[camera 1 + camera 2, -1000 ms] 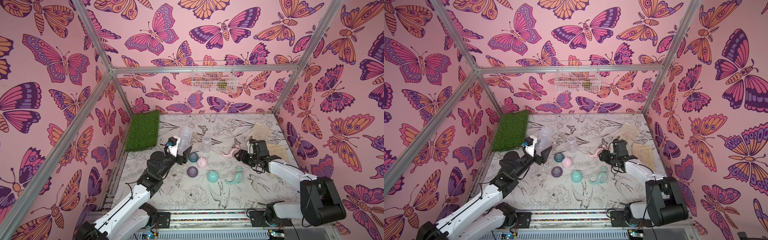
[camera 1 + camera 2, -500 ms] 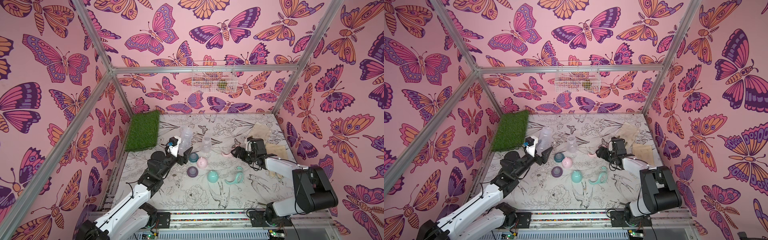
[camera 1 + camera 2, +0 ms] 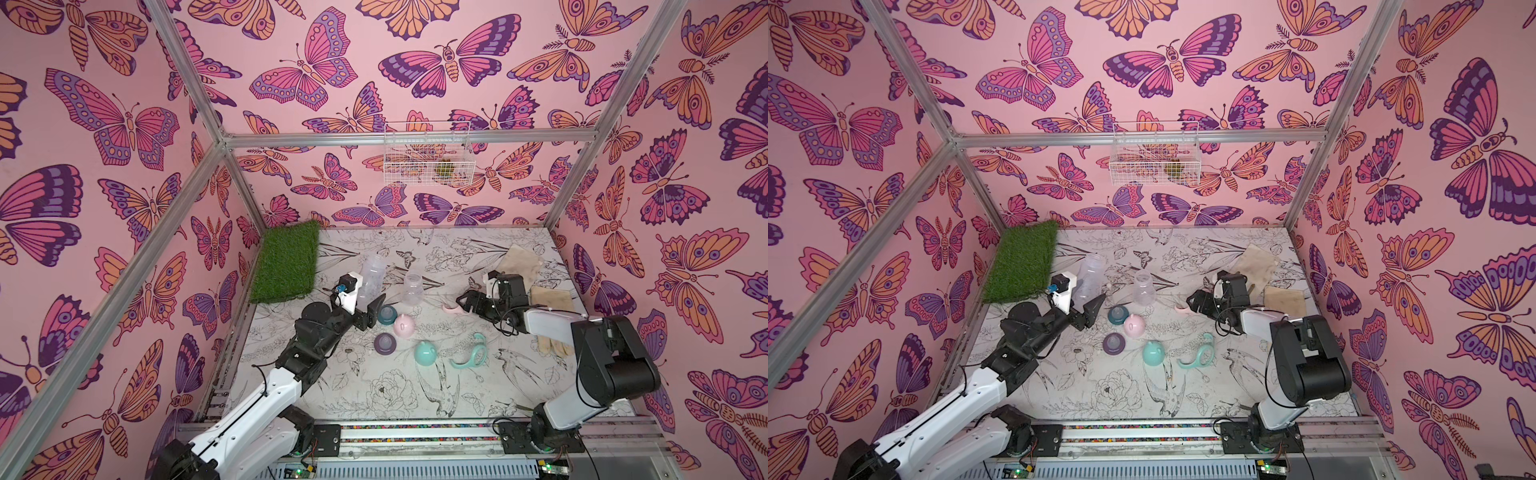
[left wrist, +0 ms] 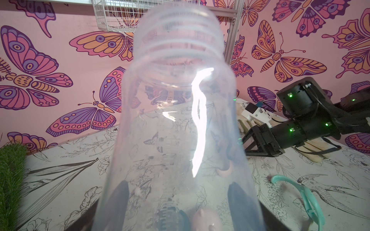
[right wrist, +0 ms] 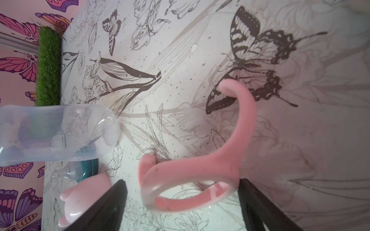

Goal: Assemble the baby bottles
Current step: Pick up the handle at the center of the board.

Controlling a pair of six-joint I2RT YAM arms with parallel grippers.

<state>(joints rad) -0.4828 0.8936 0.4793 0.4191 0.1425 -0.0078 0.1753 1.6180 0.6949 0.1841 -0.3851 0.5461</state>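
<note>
**Left holds a bottle; right straddles the pink ring**

Top views: The left gripper [image 3: 365, 298] clamps a clear bottle [image 3: 372, 276] near its base, neck angled away from the arm, close to the grass mat [image 3: 286, 262]. A second clear bottle [image 3: 412, 287] stands upright just beside it on the table [image 3: 374, 395]. The right gripper [image 3: 465, 302] sits low with its jaws spread, and the pink twin-handled ring [image 3: 451, 308] is at its tips. Loose between the arms are a teal nipple collar [image 3: 386, 314], pink dome cap [image 3: 403, 325], purple collar [image 3: 384, 343], teal dome cap [image 3: 424, 352] and teal twin-handled ring [image 3: 469, 353]. Beige gloves [image 3: 519, 262] lie behind the right gripper. Both top views show the same layout.

Left wrist: The clear bottle [image 4: 176, 130] fills the frame, threaded neck farthest from the camera. Both fingers [image 4: 122, 197] press against its sides.

Right wrist: The pink twin-handled ring [image 5: 200, 176] lies on the table between parted fingers [image 5: 108, 204]. That finger is clear of the ring. The opposite one is at the rim, and I cannot tell if it touches.
</note>
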